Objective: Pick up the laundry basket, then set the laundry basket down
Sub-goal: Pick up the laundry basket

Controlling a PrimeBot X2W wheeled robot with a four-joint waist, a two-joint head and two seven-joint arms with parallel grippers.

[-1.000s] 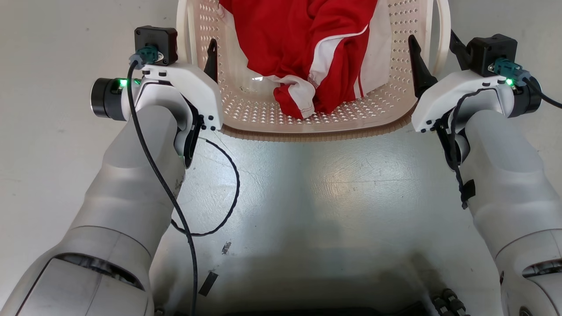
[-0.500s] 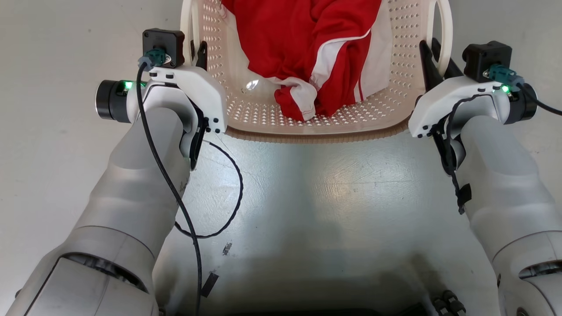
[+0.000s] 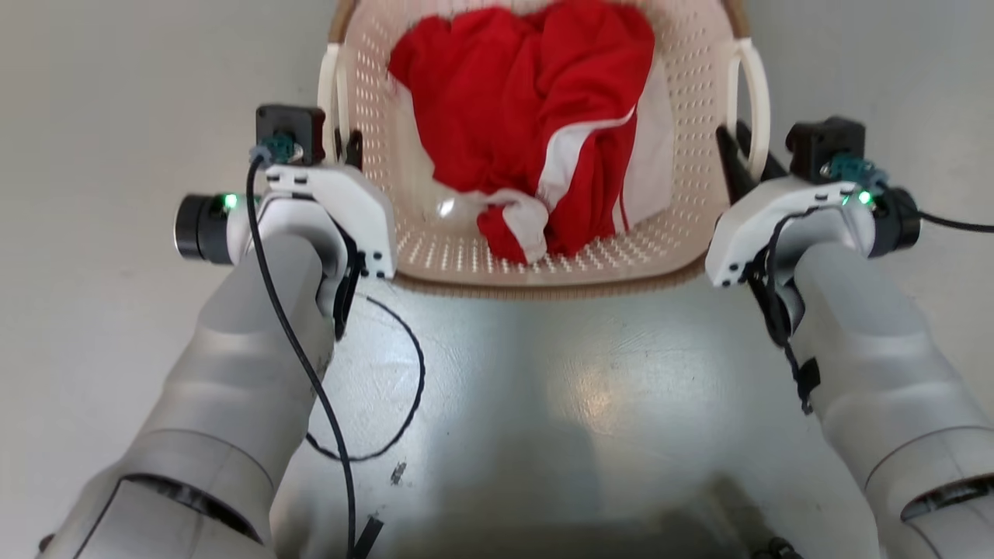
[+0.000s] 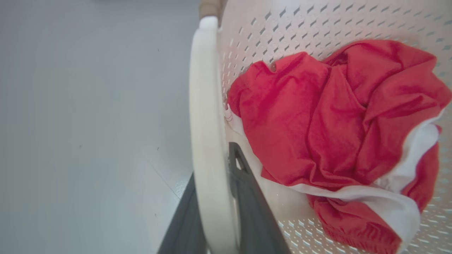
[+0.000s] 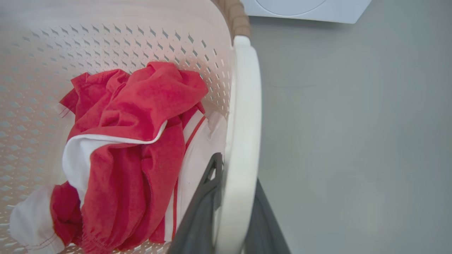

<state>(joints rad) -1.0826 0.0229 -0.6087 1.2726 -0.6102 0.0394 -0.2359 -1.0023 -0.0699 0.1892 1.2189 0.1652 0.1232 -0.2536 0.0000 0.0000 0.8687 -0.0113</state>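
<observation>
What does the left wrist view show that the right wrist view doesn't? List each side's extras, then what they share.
Left wrist view: the left gripper clamped across the left loop handle. Right wrist view: the right gripper clamped across the right loop handle, plus a white washing machine at the top edge. Shared: the laundry basket with its perforated wall, the red-and-white garment inside it, and grey floor.

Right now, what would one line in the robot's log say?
left gripper: shut on left handle | right gripper: shut on right handle | laundry basket: holds red-and-white clothes | lift: cannot tell
</observation>
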